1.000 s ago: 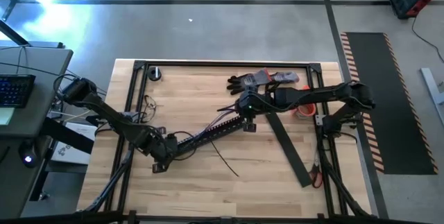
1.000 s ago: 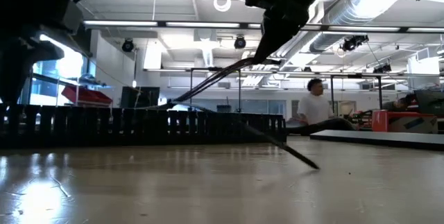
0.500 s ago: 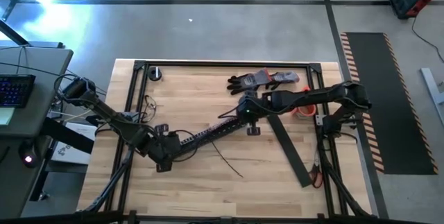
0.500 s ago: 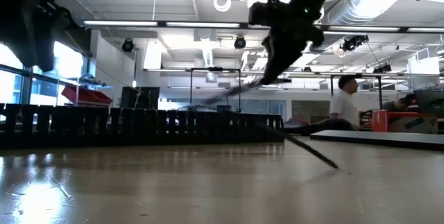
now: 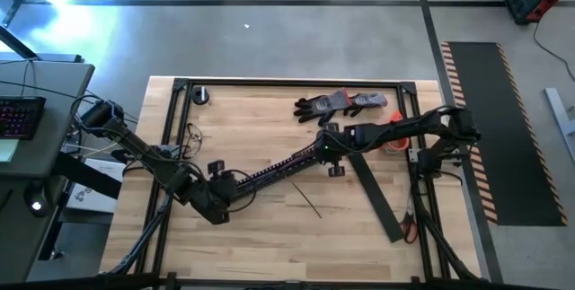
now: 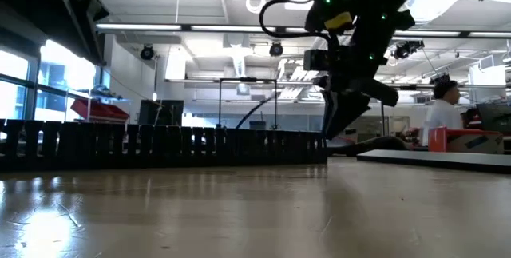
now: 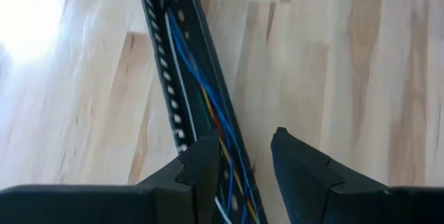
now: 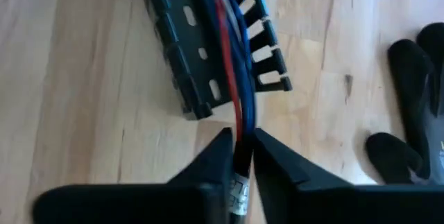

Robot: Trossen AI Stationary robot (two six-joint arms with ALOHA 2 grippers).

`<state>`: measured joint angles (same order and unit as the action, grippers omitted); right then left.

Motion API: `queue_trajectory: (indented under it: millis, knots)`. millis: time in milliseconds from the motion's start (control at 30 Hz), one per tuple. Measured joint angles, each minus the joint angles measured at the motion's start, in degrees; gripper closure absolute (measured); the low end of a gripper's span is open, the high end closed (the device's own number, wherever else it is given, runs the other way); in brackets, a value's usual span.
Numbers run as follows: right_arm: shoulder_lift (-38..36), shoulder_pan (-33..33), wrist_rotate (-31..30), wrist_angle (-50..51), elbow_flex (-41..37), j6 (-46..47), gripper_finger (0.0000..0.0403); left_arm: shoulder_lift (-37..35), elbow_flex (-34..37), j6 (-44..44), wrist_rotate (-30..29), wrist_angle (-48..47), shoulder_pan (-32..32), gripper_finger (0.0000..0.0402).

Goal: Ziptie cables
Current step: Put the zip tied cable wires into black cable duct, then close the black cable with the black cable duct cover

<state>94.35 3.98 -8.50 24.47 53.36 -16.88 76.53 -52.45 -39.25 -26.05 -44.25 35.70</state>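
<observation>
While right hand point(image 8: 241, 153) pinches cables point(image 8: 234, 78), left hand point(image 7: 239, 156) gapes.

So the slotted bar point(image 5: 269, 174) is plain black, comb teeth and all, and the cables point(image 7: 208, 106) running along inside it are a mix of blue, white, orange-red and a bit of yellow. At its far end the cables look red and blue where the right gripper point(image 8: 239, 156), dark like both arms, pinches them. Table point(image 5: 269, 245) under the bar is pale blond wood with streaky grain. Beyond the bar's far end there are gloves point(image 5: 341, 103), black and grey with a dab of orange. Just past that end lies a flat strip point(image 5: 377, 196), solid black.
</observation>
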Motion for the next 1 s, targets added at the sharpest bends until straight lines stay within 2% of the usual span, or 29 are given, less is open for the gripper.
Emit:
queue_trajectory:
  millis: [133,300,367,433,600,700,867,1000]
  knots:
    - [0.0,-0.36,-0.96,0.41,-0.62,-0.05,0.0299,0.0,0.0,0.95,-1.06,1.93,0.0,0.0286]
    - [-0.27,-1.09,-4.26,8.67,3.6,4.26,0.0208,0.41,0.23,0.94,-2.99,4.14,-0.02,0.0286]
    - [-1.17,-1.37,0.01,8.43,4.77,6.88,0.0182,0.55,1.01,1.0,-3.24,6.55,-0.02,0.0286]
    - [-1.98,-2.18,3.7,3.64,4.78,7.24,0.0167,0.54,2.96,1.58,-3.23,10.91,-0.07,0.0286]
    - [-0.3,-4.24,4.62,-9.5,2.04,4.22,0.0161,0.55,9.72,1.66,-3.07,23.14,-0.07,0.0286]
    - [2.02,-4.14,4.6,-12.24,2.01,3.97,0.0168,0.55,13.34,-0.37,-3.02,27.29,-0.07,0.0286]
    - [6.31,-3.08,5.93,-12.88,1.95,4.61,0.0189,0.55,17.22,-1.18,-2.31,29.36,-0.55,0.0286]
    - [7.3,-3.14,8.29,-9.62,1.95,7.63,0.0207,0.95,19.38,-1.02,-1.93,29.56,-1.85,0.0286]
